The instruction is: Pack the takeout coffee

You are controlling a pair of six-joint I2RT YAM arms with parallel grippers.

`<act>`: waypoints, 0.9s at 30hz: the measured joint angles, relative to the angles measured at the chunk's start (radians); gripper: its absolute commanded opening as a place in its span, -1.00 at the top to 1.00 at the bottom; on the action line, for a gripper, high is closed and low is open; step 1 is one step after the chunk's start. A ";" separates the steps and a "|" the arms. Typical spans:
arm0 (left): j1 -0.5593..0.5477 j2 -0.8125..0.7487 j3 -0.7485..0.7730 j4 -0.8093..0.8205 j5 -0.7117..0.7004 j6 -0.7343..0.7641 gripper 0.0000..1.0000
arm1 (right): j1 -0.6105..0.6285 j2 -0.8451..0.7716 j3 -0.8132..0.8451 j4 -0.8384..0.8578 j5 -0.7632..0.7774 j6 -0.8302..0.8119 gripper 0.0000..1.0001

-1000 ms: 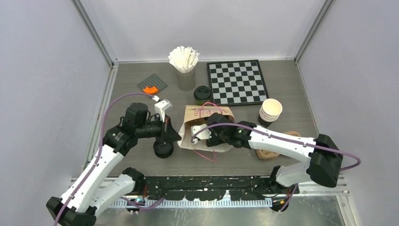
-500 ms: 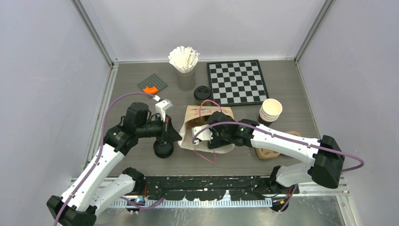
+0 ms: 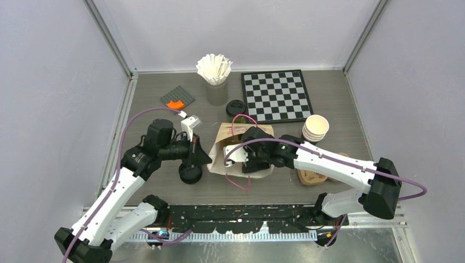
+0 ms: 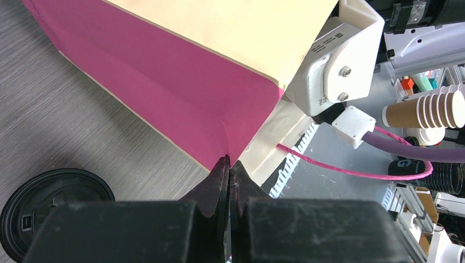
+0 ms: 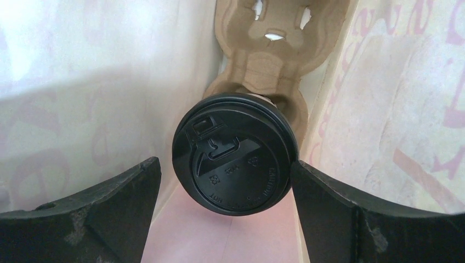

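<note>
Right wrist: takeout coffee (image 5: 236, 153) sits between spread fingers (image 5: 98, 213) of right tool (image 5: 222, 165).

Black-lidded coffee cup (image 5: 236, 153) sits in pulp carrier (image 5: 268, 33) inside bag (image 5: 82, 82).

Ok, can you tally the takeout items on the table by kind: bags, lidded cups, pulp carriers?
Paper bag: 1
Lidded coffee cups: 3, one of them inside the bag
Pulp carriers: 2, one of them inside the bag
Total: 6
</note>
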 measured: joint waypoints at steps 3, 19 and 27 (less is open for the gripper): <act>0.000 0.000 0.000 0.000 0.000 0.000 1.00 | 0.000 -0.001 0.010 -0.010 -0.006 0.014 -0.83; 0.000 0.000 0.000 0.000 0.001 -0.001 1.00 | 0.027 -0.008 0.061 -0.027 -0.045 0.110 -0.73; 0.000 0.000 0.000 0.000 0.001 -0.004 1.00 | 0.027 -0.057 0.059 -0.027 -0.039 0.146 -0.05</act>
